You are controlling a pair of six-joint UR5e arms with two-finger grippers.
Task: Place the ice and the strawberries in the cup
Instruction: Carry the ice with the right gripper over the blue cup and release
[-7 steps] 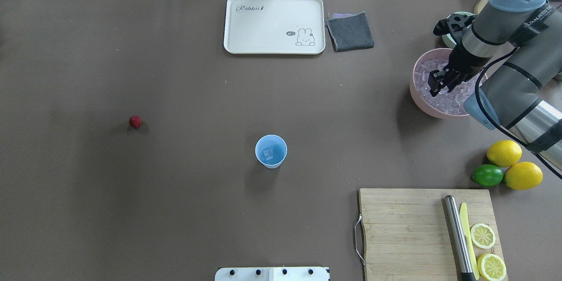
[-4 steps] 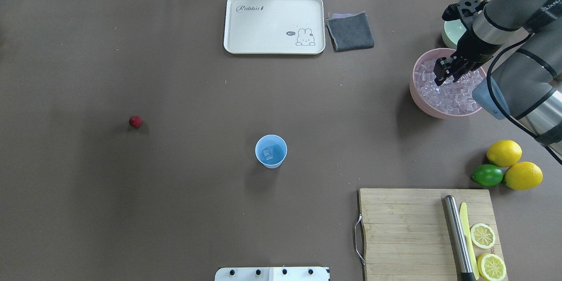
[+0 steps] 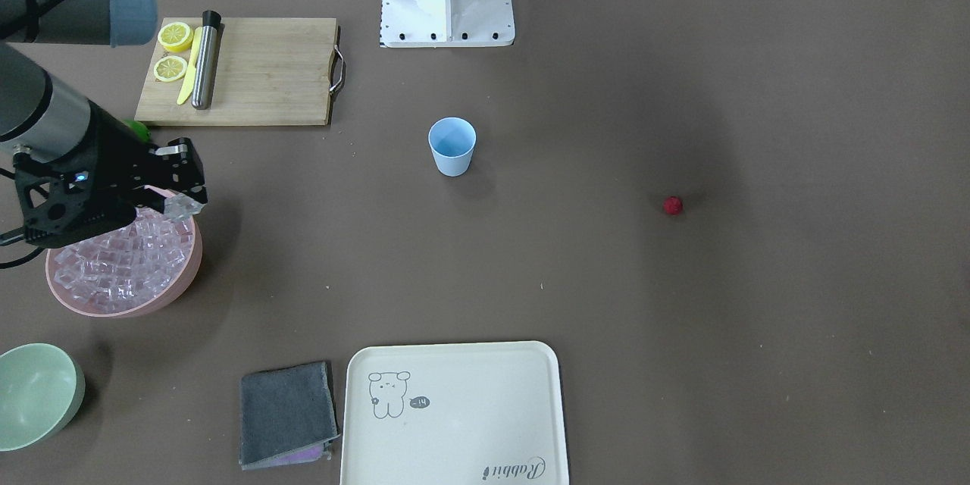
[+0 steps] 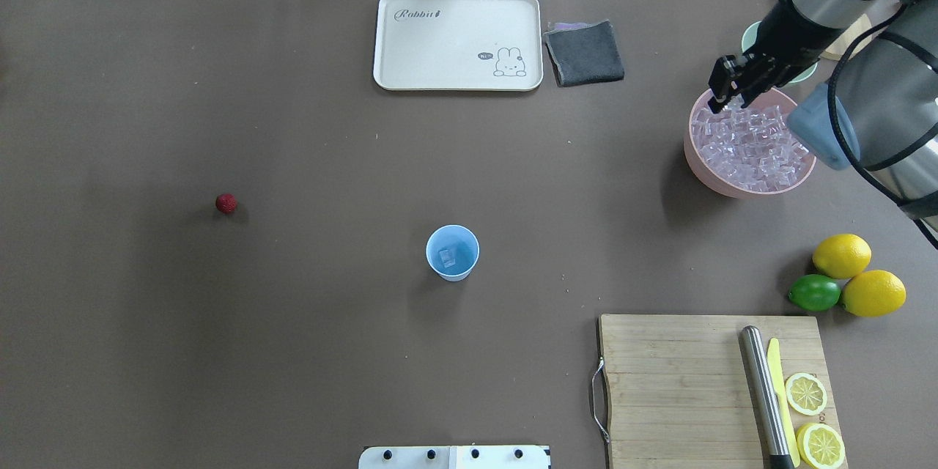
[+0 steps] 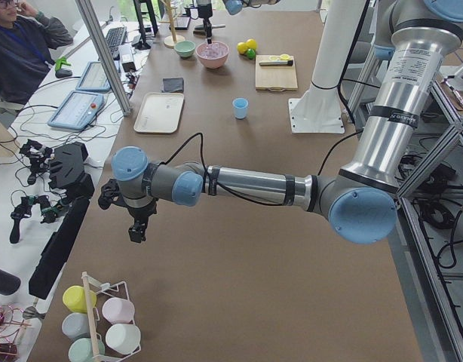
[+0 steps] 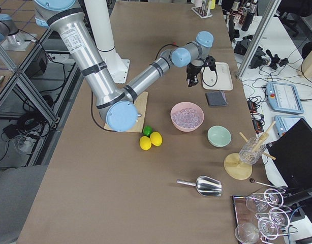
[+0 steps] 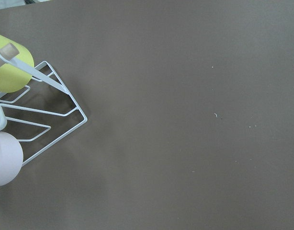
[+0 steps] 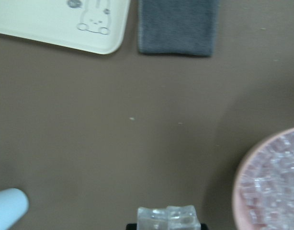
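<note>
Left pincer [image 5: 137,226]: over the counter's left end, beside a mug rack [image 5: 103,324]; you cannot tell if it is open.
Strawberry [image 4: 226,203]: alone, toward the left edge.
Cup [image 4: 452,252]: mid-counter, one ice cube [image 4: 446,257] inside.
Right pincer [image 4: 725,97]: since a second ago it has risen out of the pink bowl [image 4: 714,182] near the far right corner; you see its jaws narrowly apart, clamping two held cubes [image 3: 182,204].

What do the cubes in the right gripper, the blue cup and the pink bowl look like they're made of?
Ice cubes in the right gripper: clear and glassy with bright glints; real ice or acrylic, I can't tell which. Cup: light blue, matte, with a thin, even wall; looks like plastic. Pink bowl: opaque and smooth with a dull sheen; probably plastic, possibly glazed ceramic.
</note>
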